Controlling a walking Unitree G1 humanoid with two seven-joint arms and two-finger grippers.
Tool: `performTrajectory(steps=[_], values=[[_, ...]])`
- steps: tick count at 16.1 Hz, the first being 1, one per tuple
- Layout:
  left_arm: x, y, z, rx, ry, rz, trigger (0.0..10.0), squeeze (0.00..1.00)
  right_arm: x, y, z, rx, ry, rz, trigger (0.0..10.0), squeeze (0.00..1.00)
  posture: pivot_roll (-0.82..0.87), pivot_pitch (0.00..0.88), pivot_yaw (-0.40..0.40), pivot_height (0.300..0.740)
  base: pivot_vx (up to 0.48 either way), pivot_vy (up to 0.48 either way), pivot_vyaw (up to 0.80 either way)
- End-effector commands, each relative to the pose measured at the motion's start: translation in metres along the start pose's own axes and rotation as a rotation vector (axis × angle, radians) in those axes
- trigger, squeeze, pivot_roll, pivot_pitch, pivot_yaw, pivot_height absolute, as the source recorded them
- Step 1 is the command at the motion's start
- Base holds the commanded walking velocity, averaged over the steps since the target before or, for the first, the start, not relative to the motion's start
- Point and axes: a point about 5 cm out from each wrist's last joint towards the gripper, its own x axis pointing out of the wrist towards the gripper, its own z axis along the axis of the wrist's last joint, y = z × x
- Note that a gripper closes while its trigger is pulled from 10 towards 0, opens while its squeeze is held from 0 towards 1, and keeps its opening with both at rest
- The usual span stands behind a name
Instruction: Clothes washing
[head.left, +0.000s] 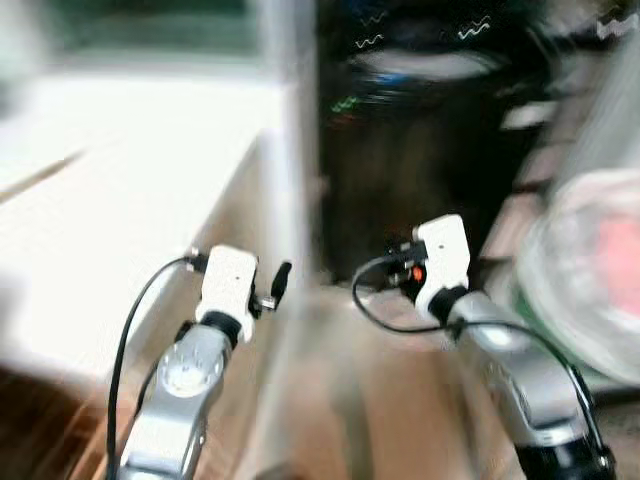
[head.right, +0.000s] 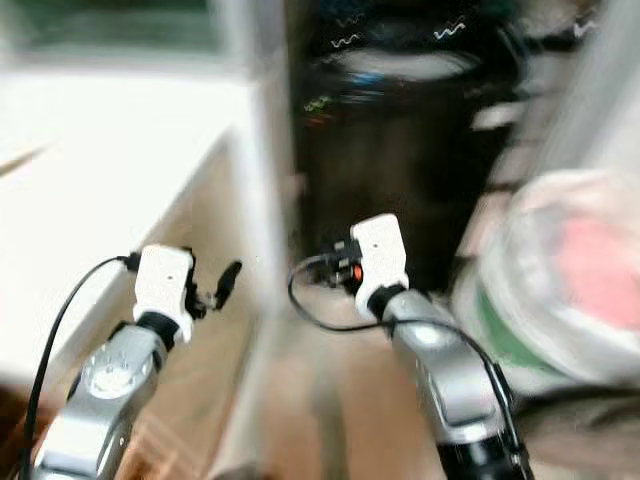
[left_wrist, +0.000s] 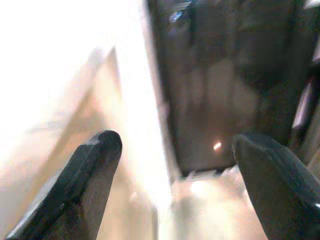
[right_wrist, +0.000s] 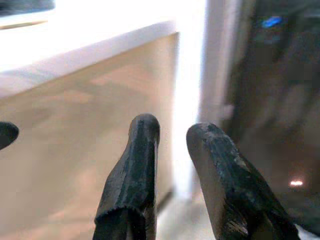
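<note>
The picture is blurred by motion. A dark washing machine (head.left: 420, 150) stands straight ahead, its front faintly reflecting light. At the right sits a pale see-through laundry basket (head.left: 560, 300) with something pink (head.left: 610, 255) inside. Both silver arms reach forward at waist height. My left gripper (left_wrist: 175, 145) is open, fingers wide apart and empty, beside the white cabinet's edge. My right gripper (right_wrist: 172, 130) points at the white post beside the machine; its two fingers stand nearly together with a narrow gap and hold nothing.
A white counter (head.left: 120, 190) with a beige side panel (right_wrist: 85, 150) runs along the left, ending in a white post (head.left: 295, 150) beside the machine. Light wooden floor (head.left: 350, 400) lies between the arms. Shelves or clutter show dimly at the far right (head.left: 540, 110).
</note>
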Motion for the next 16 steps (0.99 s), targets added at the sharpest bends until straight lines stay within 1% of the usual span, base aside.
performTrajectory(steps=[1, 3, 5, 6, 8, 9, 10, 11, 12, 13, 14, 15, 16], values=[[0.001, -0.003, 0.003, 0.008, -0.009, -0.016, 10.0, 0.00, -0.001, -0.005, 0.002, -0.016, -0.009, -0.020, 10.0, 0.00, -0.02, 0.000, 0.062, 0.740, -0.386, 0.000, 0.80], [0.000, -0.003, 0.000, 0.011, -0.001, -0.021, 10.0, 0.00, -0.002, -0.006, 0.000, -0.021, -0.003, -0.021, 10.0, 0.00, -0.02, 0.000, 0.062, 0.740, -0.384, 0.000, 0.80], [-0.003, -0.002, -0.008, 0.030, 0.027, -0.020, 10.0, 0.00, -0.002, -0.006, -0.003, -0.024, 0.011, -0.009, 10.0, 0.00, -0.02, 0.000, 0.061, 0.740, -0.384, 0.000, 0.80], [-0.005, 0.000, -0.015, 0.022, 0.044, -0.006, 10.0, 0.00, -0.002, -0.003, -0.011, -0.031, 0.042, 0.026, 10.0, 0.00, -0.02, 0.000, 0.061, 0.740, -0.382, 0.000, 0.80], [-0.009, 0.006, -0.027, 0.017, 0.067, 0.027, 10.0, 0.00, -0.003, -0.001, -0.026, -0.043, 0.085, 0.045, 10.0, 0.00, -0.02, 0.000, 0.059, 0.740, -0.386, 0.000, 0.80], [-0.011, 0.010, -0.036, 0.001, 0.079, 0.050, 10.0, 0.00, -0.003, -0.002, -0.036, -0.040, 0.116, 0.046, 10.0, 0.00, -0.02, 0.000, 0.059, 0.740, -0.386, 0.000, 0.80], [-0.015, 0.016, -0.047, -0.023, 0.097, 0.083, 10.0, 0.00, -0.003, -0.002, -0.048, -0.039, 0.151, 0.048, 10.0, 0.00, -0.02, 0.000, 0.058, 0.740, -0.382, 0.000, 0.80], [-0.022, 0.026, -0.076, -0.070, 0.158, 0.155, 10.0, 0.00, -0.003, -0.007, -0.075, -0.050, 0.240, 0.036, 10.0, 0.00, -0.01, 0.000, 0.051, 0.740, -0.330, 0.000, 0.80], [-0.028, 0.031, -0.095, -0.096, 0.206, 0.191, 10.0, 0.00, -0.004, -0.011, -0.094, -0.052, 0.301, 0.019, 10.0, 0.00, -0.01, 0.000, 0.047, 0.740, -0.315, 0.000, 0.80], [-0.030, 0.033, -0.106, -0.122, 0.233, 0.214, 10.0, 0.00, -0.004, -0.015, -0.103, -0.046, 0.332, -0.001, 10.0, 0.00, -0.01, 0.000, 0.039, 0.740, -0.281, 0.000, 0.80], [-0.033, 0.036, -0.121, -0.180, 0.277, 0.256, 10.0, 0.00, -0.007, -0.021, -0.120, -0.018, 0.387, -0.044, 10.0, 0.00, -0.01, 0.000, 0.034, 0.740, -0.274, 0.000, 0.80], [-0.040, 0.030, -0.154, -0.204, 0.430, 0.252, 10.0, 0.00, -0.020, -0.025, -0.160, 0.007, 0.552, -0.096, 10.0, 0.00, -0.01, 0.000, 0.025, 0.740, 0.000, 0.000, 0.80], [-0.041, 0.025, -0.161, -0.192, 0.465, 0.228, 10.0, 0.00, -0.026, -0.025, -0.172, 0.004, 0.604, -0.105, 10.0, 0.00, -0.01, 0.000, 0.025, 0.740, 0.000, 0.000, 0.80]])
